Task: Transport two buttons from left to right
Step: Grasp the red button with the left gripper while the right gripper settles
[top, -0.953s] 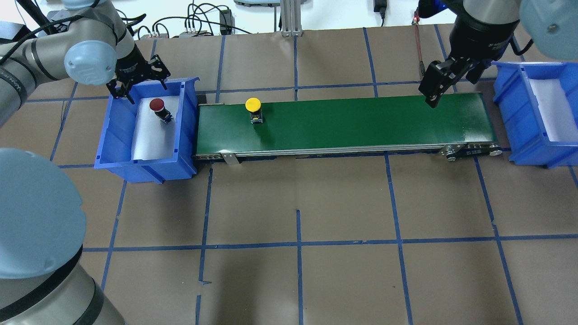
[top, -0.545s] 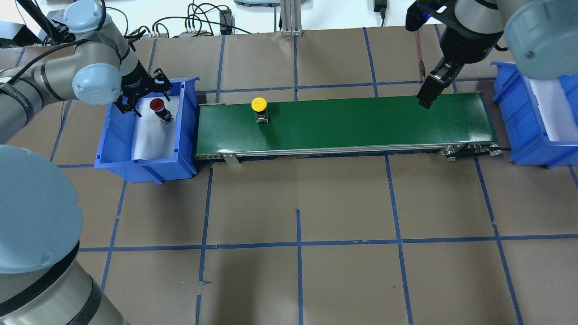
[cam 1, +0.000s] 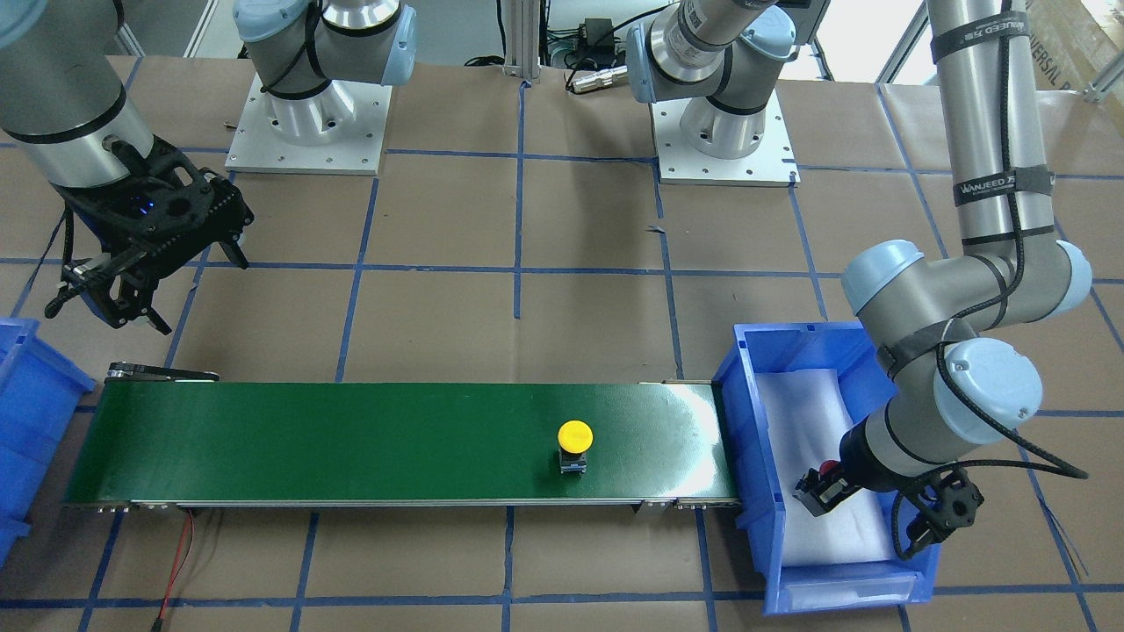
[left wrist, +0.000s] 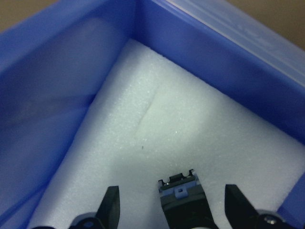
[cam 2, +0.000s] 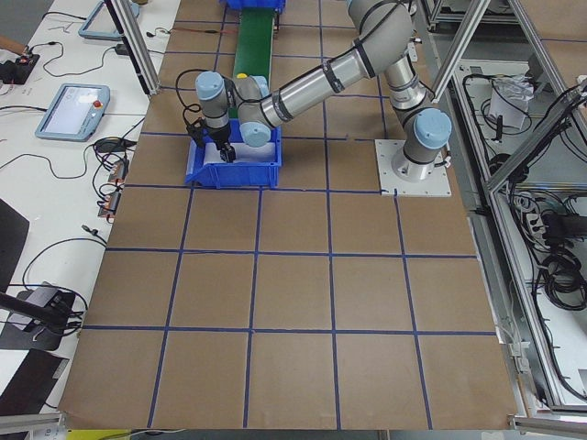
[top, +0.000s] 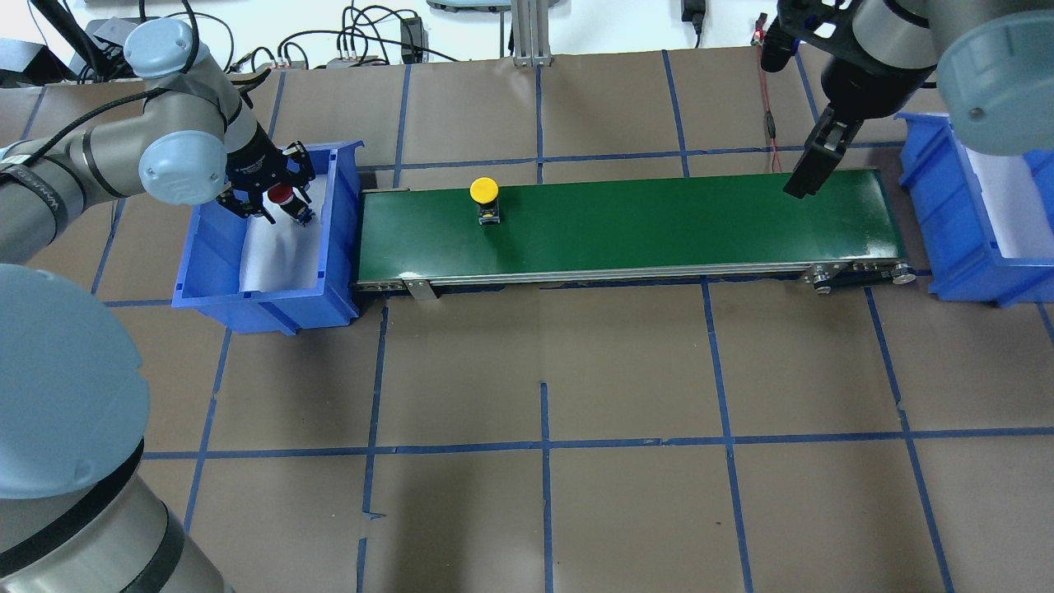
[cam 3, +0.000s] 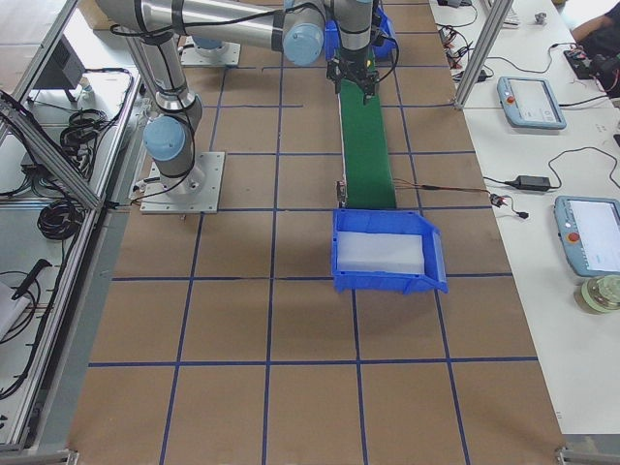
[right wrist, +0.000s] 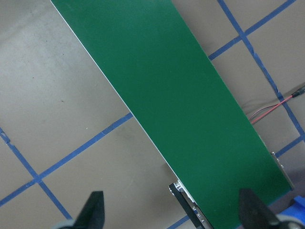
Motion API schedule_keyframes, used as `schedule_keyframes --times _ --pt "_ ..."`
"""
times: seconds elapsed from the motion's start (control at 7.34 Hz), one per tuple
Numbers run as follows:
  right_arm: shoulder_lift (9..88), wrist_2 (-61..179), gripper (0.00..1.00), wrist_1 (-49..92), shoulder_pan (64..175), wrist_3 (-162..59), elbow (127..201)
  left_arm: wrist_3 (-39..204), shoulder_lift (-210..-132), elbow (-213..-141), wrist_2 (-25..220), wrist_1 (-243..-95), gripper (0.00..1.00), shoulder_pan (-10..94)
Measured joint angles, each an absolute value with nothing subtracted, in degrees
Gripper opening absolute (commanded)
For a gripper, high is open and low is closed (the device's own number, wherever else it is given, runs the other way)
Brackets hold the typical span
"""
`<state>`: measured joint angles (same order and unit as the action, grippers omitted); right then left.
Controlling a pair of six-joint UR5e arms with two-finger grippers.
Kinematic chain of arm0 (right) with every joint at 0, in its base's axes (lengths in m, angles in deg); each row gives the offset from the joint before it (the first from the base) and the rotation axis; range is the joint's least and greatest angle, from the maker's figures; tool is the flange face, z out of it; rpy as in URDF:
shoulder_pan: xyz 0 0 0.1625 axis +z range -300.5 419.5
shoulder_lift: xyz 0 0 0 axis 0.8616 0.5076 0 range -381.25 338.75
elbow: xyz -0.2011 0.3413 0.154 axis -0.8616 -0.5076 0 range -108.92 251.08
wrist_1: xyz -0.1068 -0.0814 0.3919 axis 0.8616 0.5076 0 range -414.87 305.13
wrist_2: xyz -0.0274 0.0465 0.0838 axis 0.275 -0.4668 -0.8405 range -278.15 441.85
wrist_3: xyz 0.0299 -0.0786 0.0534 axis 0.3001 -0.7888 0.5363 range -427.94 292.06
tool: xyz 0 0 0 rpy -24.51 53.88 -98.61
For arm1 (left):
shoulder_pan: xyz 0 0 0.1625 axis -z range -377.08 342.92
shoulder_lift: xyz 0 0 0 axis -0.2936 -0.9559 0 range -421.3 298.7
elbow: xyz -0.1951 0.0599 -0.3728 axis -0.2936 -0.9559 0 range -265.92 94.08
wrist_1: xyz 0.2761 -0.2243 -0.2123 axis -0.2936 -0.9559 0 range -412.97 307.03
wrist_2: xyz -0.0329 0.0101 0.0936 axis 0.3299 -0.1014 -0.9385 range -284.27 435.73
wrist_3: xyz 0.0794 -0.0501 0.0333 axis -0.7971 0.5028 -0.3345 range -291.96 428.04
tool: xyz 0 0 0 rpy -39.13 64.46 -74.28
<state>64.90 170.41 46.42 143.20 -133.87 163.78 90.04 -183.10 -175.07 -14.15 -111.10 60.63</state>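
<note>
The red button (top: pixel 282 194) stands on white foam in the left blue bin (top: pixel 272 309). My left gripper (top: pixel 276 198) is down in that bin, open, one finger on either side of the button. In the left wrist view the button's black-grey body (left wrist: pixel 183 202) sits between the fingertips (left wrist: pixel 110 205) with a gap on each side. The yellow button (top: pixel 483 191) stands upright on the green conveyor belt (top: pixel 659 222), toward its left end, which is on the right seen from the front (cam 1: pixel 575 436). My right gripper (top: pixel 803 177) hovers open and empty above the belt's right end.
A second blue bin (top: pixel 955 247) with white foam stands past the belt's right end. Brown paper with a blue tape grid covers the table. Cables and a red wire (top: pixel 764 82) lie beyond the belt at the back.
My left gripper has dropped into the bin and now straddles the red button. The yellow button has ridden a little to the right on the belt. The right gripper shifted slightly right.
</note>
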Motion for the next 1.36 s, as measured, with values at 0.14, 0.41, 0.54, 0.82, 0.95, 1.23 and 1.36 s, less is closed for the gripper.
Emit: schedule_keyframes --times 0.14,0.41,0.54,0.82,0.95,1.23,1.36 --pt "64.58 169.73 1.00 46.75 142.50 -140.45 163.74 90.01 -182.89 -175.37 -13.73 -111.18 0.38 60.62" --pt "64.06 169.13 1.00 47.11 140.41 -150.27 163.42 89.57 -182.54 -175.56 -13.35 -111.23 0.36 60.62" --pt "63.91 169.07 1.00 47.20 139.82 -152.42 163.28 89.41 -182.30 -175.32 -13.42 -111.40 0.36 60.62" --pt "63.85 169.04 0.99 47.27 139.13 -155.98 163.21 89.16 -181.13 -174.64 -13.66 -112.80 0.36 60.63" --pt "63.76 169.04 0.99 47.71 138.71 -157.01 163.19 88.42 -180.29 -174.33 -13.84 -113.90 0.36 60.67" --pt "62.78 169.19 0.99 49.41 138.00 -158.18 163.28 84.89 -178.10 -174.06 -14.96 -116.38 0.36 60.80" --pt "62.09 169.52 0.99 49.75 137.88 -159.71 163.45 81.96 -176.48 -174.42 -16.29 -117.74 0.36 61.13"
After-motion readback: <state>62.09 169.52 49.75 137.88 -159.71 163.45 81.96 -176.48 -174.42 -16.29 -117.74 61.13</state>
